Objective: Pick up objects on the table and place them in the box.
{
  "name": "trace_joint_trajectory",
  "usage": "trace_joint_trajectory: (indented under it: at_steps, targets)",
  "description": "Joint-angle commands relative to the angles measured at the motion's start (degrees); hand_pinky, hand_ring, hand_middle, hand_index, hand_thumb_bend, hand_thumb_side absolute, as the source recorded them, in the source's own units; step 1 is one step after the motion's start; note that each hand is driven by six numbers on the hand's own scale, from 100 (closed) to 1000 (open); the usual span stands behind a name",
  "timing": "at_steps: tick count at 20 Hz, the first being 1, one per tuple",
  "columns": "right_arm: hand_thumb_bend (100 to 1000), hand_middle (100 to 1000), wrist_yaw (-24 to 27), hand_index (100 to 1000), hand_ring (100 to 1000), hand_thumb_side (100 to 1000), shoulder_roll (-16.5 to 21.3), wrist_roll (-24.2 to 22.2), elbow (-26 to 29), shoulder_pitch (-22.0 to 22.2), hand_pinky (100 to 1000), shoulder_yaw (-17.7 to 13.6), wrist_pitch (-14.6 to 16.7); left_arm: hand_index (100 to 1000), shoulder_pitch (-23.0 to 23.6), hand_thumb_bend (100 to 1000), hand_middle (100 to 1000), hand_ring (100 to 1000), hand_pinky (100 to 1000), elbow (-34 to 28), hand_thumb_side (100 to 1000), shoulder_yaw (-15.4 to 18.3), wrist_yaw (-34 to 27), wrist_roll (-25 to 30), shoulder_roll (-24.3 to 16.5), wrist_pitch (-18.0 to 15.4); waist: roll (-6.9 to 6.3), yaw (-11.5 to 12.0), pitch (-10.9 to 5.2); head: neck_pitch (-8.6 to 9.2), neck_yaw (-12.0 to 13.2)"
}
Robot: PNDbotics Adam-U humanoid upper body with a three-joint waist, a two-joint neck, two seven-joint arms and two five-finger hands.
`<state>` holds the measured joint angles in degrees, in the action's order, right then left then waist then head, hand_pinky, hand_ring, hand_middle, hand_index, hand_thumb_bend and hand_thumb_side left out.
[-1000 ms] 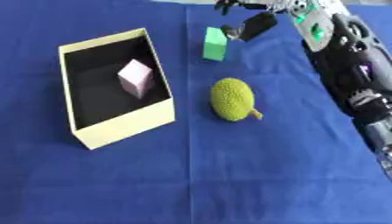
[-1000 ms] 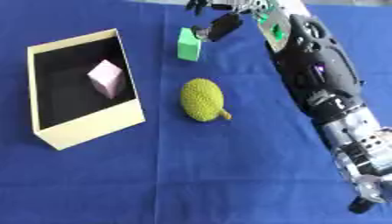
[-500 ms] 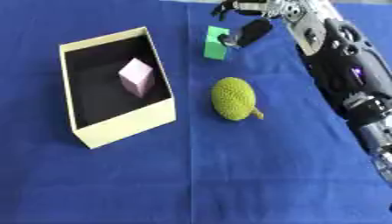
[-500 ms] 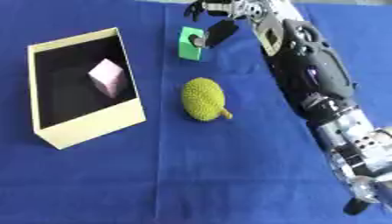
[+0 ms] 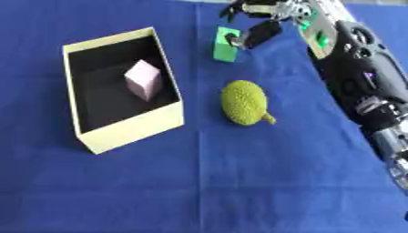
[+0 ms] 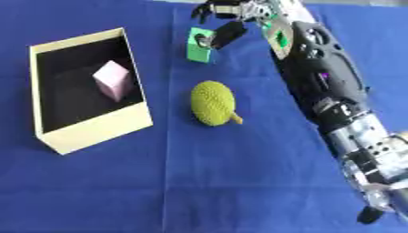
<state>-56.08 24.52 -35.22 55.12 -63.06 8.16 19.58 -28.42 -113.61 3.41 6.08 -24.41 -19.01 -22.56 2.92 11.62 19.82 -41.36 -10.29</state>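
A green block [image 5: 226, 44] stands at the far side of the blue table. My right hand [image 5: 257, 10] hovers over it, coming in from the upper right. Its thumb [image 5: 260, 33] tip is over the block's top face and its fingers [image 6: 209, 8] hang spread above the far-left side, apart from it, so the hand is open. A bumpy yellow-green fruit [image 5: 245, 103] lies mid-table. The cream box [image 5: 131, 130] with a black inside sits on the left and holds a pink cube [image 5: 143, 80]. My left hand shows in no view.
My black right forearm [image 6: 323, 77] runs down the right side of the table, close beside the fruit. Blue cloth [image 5: 199, 182] covers the whole table, with a fold line down its middle.
My right hand has come down and to the left over the green block, and the thumb tip is now above its top face. The fruit, box and pink cube have stayed put.
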Motion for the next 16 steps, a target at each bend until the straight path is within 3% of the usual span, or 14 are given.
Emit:
trace_joint_trajectory:
  at_steps: [1,7,16]
  targets:
    - [143,824,-1.87,1000,952,700,0.66,1.81,0.31,-1.31,902,-0.27,-0.18,819,-0.73,229,753,817,711,-0.99,620,0.36,-0.36,0.20,-0.58,-0.06,-0.37,0.00,-1.01,-0.20,0.13]
    - [135,824,-3.47,1000,952,716,0.30,3.08,-0.67,-1.32,901,-0.37,0.15,818,-0.78,228,753,817,711,-0.99,621,0.34,-0.48,0.35,-0.40,-0.01,-0.44,0.08,-0.74,0.11,0.02]
    - [103,820,-1.87,997,950,762,0.06,1.63,-1.73,-0.98,898,-0.59,0.50,817,-0.71,222,754,819,710,-0.99,626,0.40,-0.62,0.48,-0.23,0.12,-0.43,0.16,-0.40,0.00,0.15]
